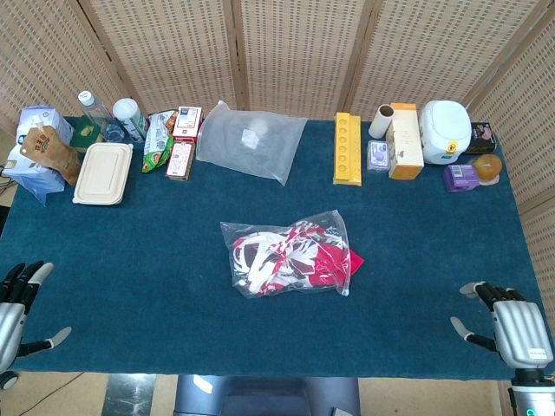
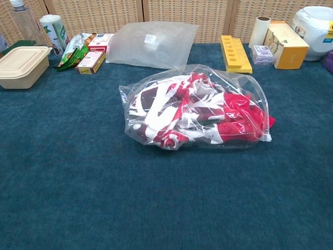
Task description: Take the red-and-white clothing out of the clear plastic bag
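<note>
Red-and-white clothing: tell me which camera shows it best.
The chest view. There the red-and-white clothing fills the middle of the frame, its folds visible through the clear plastic bag. The head view shows it from above, smaller, with red fabric reaching the bag's right edge.

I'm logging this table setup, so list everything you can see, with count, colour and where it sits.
clear plastic bag: 1, transparent, table centre
red-and-white clothing: 1 bundle, inside that bag, red edge poking out at its right end
empty-looking bag: 1, frosted clear, back centre
lidded container: 1, beige, back left
water bottle: 1, clear, back left
snack packets: several, green and red, back left
yellow tray: 1, back right of centre
orange-and-cream box: 1, back right
white appliance: 1, back right
table: 1, blue cloth
left hand: 1, near-left edge, empty
right hand: 1, near-right corner, empty
</note>
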